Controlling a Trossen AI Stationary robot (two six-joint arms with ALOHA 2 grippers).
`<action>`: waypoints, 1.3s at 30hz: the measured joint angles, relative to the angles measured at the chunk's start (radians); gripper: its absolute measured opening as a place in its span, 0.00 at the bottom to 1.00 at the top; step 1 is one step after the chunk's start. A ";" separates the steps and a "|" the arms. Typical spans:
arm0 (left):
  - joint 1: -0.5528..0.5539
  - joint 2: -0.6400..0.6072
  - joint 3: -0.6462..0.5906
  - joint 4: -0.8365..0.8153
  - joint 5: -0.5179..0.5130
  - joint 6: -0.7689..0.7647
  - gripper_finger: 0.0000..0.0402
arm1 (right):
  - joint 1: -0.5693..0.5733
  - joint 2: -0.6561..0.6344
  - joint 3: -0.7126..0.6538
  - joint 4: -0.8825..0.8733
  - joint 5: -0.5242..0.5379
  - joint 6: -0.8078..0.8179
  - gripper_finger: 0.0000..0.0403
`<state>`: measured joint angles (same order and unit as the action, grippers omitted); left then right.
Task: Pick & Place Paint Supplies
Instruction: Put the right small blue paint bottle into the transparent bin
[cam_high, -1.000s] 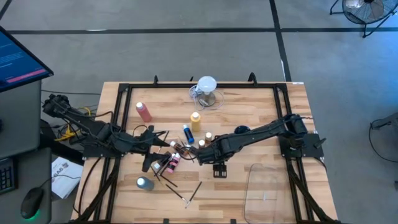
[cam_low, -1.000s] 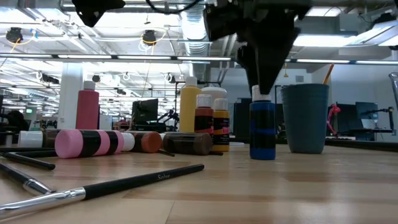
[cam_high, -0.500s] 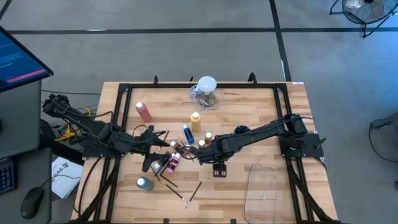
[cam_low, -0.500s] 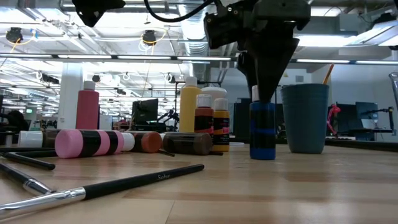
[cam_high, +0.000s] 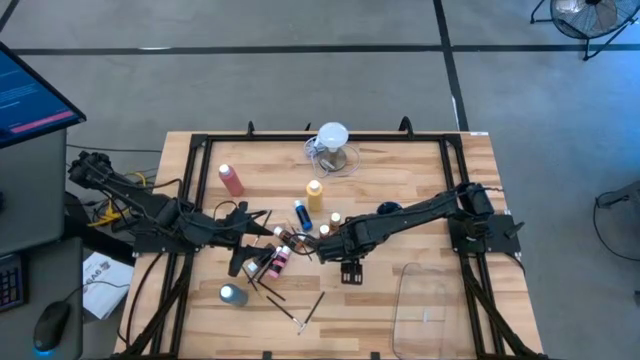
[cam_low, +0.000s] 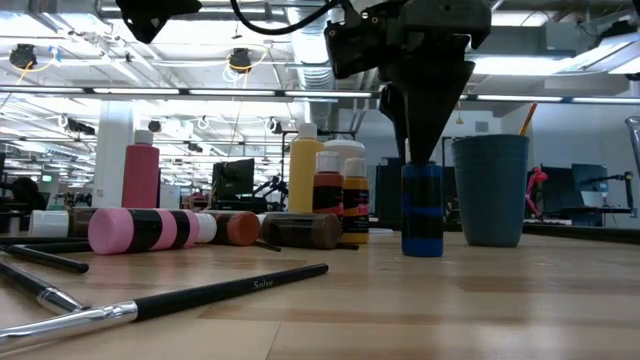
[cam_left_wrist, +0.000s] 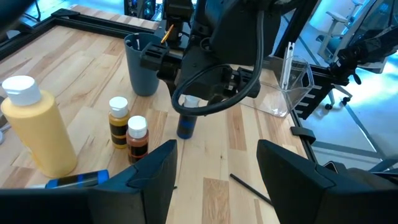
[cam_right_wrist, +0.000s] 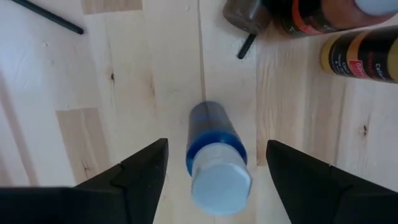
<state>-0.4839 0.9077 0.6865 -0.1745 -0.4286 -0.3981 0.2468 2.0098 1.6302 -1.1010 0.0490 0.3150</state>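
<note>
Seen from above, a wooden tabletop (cam_high: 400, 190) framed in black rails carries a scatter of paint supplies near its middle. The right claw (cam_high: 322, 243) reaches in from the right to that cluster; the left claw (cam_high: 262, 222) sits at the cluster's left edge. A pink-red squeeze bottle (cam_high: 232, 180) stands apart toward the far left, and a yellow squeeze bottle (cam_high: 314, 192) stands just beside a blue squeeze bottle (cam_high: 300, 214). A lamp with a white round top (cam_high: 332, 148) stands at the far edge. Thin dark paintbrushes (cam_high: 300, 312) lie toward the near edge.

At table height, the right claw (cam_low: 425, 150) comes down from above, its tip covering the cap of a small upright blue paint bottle (cam_low: 423, 210). A grey-blue cup (cam_low: 490, 190) stands just beside that bottle. A pink bottle (cam_low: 145, 230) lies on its side to the left, and a long black paintbrush (cam_low: 200, 295) lies in front.

From the left wrist, the left claw's fingers (cam_left_wrist: 149, 180) stand apart with nothing between them. Beyond, the right arm hangs over the small blue bottle (cam_left_wrist: 185, 124); two small white-capped bottles (cam_left_wrist: 127, 127) stand beside the yellow squeeze bottle (cam_left_wrist: 37, 134).

From the right wrist, the right claw's fingers (cam_right_wrist: 143, 171) stand apart on either side of the white-capped blue bottle (cam_right_wrist: 214, 155), not touching it.
</note>
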 joint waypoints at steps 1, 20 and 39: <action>0.000 0.000 0.000 0.000 0.000 0.000 0.52 | -0.001 0.000 0.000 0.002 0.000 0.002 0.66; 0.000 0.000 0.000 0.003 0.000 -0.001 0.52 | 0.009 0.000 -0.097 0.059 -0.023 0.025 0.66; 0.000 0.000 0.000 0.003 0.000 0.000 0.52 | 0.009 0.000 -0.103 0.082 -0.023 0.027 0.66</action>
<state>-0.4843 0.9077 0.6865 -0.1711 -0.4288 -0.3985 0.2558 2.0102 1.5276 -1.0194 0.0257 0.3420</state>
